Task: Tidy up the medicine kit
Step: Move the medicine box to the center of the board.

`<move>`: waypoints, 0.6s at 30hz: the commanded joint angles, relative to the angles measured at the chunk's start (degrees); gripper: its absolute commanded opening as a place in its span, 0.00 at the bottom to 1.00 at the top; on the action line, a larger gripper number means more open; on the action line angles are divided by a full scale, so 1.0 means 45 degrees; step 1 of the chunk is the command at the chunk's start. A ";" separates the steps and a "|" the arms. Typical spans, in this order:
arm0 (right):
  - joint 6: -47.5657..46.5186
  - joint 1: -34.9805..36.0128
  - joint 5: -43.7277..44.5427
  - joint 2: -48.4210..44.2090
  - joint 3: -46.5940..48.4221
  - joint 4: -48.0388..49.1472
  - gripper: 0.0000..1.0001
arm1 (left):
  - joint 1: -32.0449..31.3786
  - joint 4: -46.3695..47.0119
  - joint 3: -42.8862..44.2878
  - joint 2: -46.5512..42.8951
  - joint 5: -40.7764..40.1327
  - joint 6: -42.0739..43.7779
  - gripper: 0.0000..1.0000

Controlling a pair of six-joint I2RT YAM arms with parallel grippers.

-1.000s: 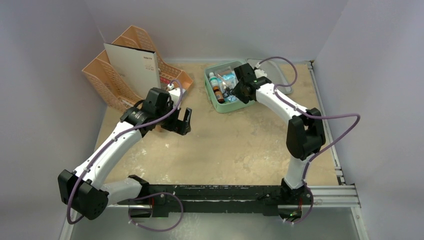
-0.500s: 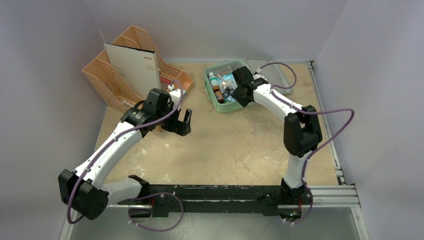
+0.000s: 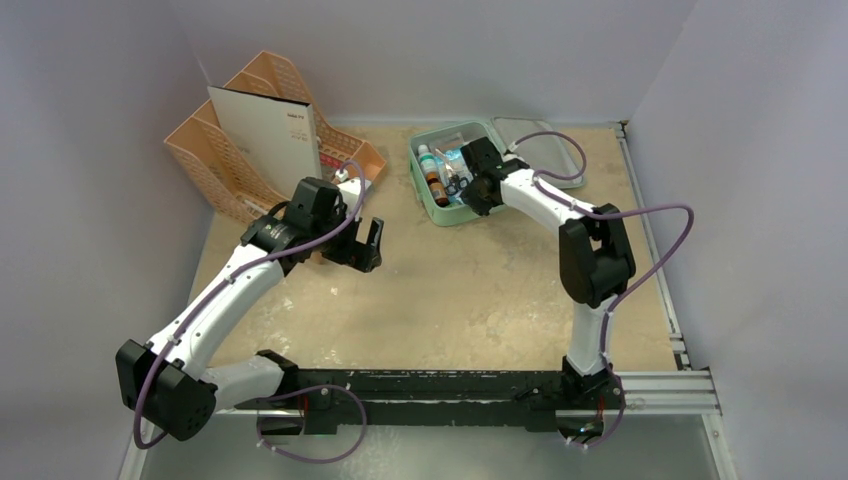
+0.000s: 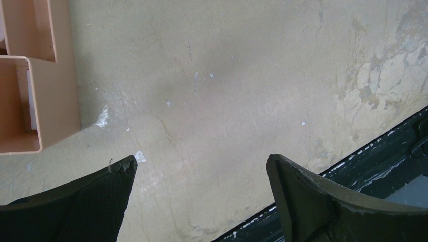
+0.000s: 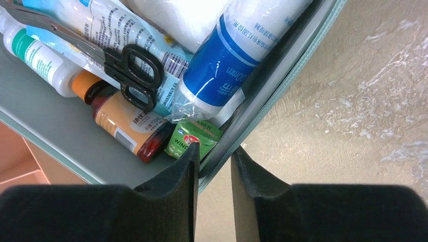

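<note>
The mint-green kit (image 3: 447, 217) lies open at the far middle of the worktop (image 4: 227, 75), its grey-lined lid (image 3: 540, 155) lying behind it to the right. Packed inside are a white bottle (image 5: 35, 58) with a green band, a brown bottle (image 5: 123, 123) with an orange cap, and black-handled scissors (image 5: 136, 70) lying across a printed soft packet. With them are a blue-and-white roll (image 5: 237, 55) in clear wrap and a small green packet (image 5: 194, 141) tucked against the wall under the roll. The right hand (image 5: 213, 151) straddles the kit's wall, one finger inside beside the packet and the other outside over the worktop. Its jaws are narrowed, but whether they pinch the wall cannot be told. The left hand (image 4: 202, 160) hangs released, jaws wide, above the worktop just beside the peach organizer (image 3: 200, 160) and well apart from the kit. A white board (image 3: 268, 128) stands in the organizer.
</note>
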 commanded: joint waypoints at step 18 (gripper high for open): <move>-0.1463 0.0048 0.0045 -0.1917 -0.2715 -0.0966 0.13 | 0.0081 0.0152 -0.0102 -0.0016 -0.0261 0.0260 0.99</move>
